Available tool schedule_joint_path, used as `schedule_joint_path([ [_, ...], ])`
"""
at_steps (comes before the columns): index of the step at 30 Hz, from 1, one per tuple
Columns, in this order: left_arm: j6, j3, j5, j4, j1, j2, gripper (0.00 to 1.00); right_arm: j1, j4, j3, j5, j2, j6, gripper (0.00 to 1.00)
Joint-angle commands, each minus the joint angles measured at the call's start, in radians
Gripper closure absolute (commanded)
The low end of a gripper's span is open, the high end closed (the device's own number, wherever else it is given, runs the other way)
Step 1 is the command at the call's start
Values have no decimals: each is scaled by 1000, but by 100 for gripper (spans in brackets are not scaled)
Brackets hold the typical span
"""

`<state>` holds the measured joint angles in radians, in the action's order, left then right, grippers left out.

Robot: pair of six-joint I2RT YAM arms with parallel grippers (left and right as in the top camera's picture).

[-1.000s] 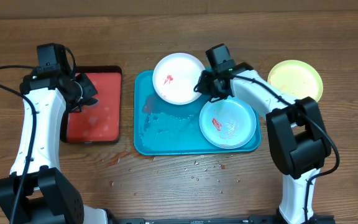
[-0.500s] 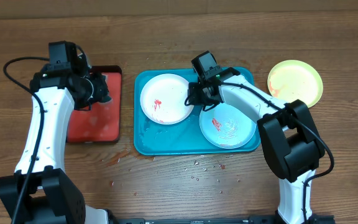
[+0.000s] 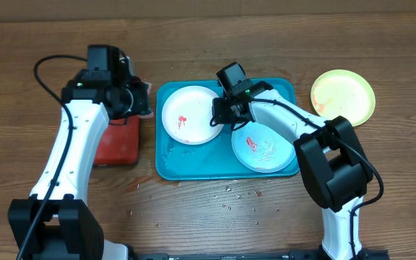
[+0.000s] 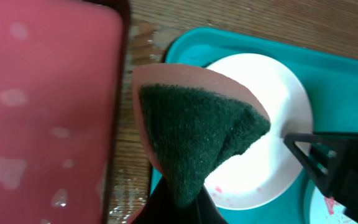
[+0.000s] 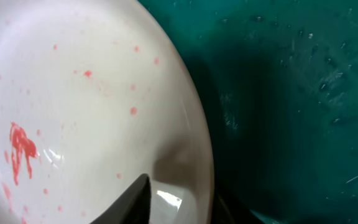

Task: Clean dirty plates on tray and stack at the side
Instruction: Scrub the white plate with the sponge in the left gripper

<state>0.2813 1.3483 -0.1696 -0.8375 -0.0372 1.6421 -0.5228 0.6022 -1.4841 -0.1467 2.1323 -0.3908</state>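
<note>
The overhead view alone showed the whole count: three plates, two trays, two arms. The large turquoise rectangular plastic tray (image 3: pixel 193 162) lay mid-surface, carrying the white round plastic plate (image 3: pixel 186 115) at its left and the pale mint-rimmed round plate (image 3: pixel 266 148) at its right, both smeared red. The lime-green-rimmed round plate (image 3: pixel 343 96) sat off the tray on the wooden surface (image 3: pixel 381 188), well to the right. The right end effector (image 3: pixel 219 115) was closing on the white plate's right rim. The left end effector (image 3: pixel 137 101) hung between the smaller red tray with a dark rim (image 3: pixel 118 141) and the turquoise tray; what it held was hard to make out there. The left wrist view settled that: the left end effector (image 4: pixel 179 202), mostly cut off at the bottom edge, pinched a folded green scouring sponge with a reddish-brown backing (image 4: pixel 197 134) above the gap between the red tray (image 4: pixel 42 93) and the white plate (image 4: pixel 272 124). The right wrist view showed only part of the white plate (image 5: pixel 92 106), the turquoise tray (image 5: pixel 291 93) behind it, and one dark finger (image 5: pixel 135 199) lying on the plate; the other finger was hidden under the rim.
</note>
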Motion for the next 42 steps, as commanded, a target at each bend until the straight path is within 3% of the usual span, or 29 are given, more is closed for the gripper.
schedule_joint_path([
  [1,18,0,-22,12,-37,19,96,-5,4,-2,1,53,-13,83],
  [4,18,0,-69,38,-69,48,96,-5,-3,-3,8,53,-13,90],
  [8,55,0,-159,122,-143,140,96,-5,-6,-3,8,53,-13,90],
  [13,149,0,-164,225,-211,256,96,-5,-2,-3,11,53,-53,89],
  [20,153,0,-159,265,-238,342,96,-5,-3,-3,19,53,-55,89],
  [34,153,1,392,47,-231,387,96,-5,-6,-3,27,53,-55,89],
  [42,153,123,431,-4,-231,379,96,-5,-5,-3,27,53,-55,89],
])
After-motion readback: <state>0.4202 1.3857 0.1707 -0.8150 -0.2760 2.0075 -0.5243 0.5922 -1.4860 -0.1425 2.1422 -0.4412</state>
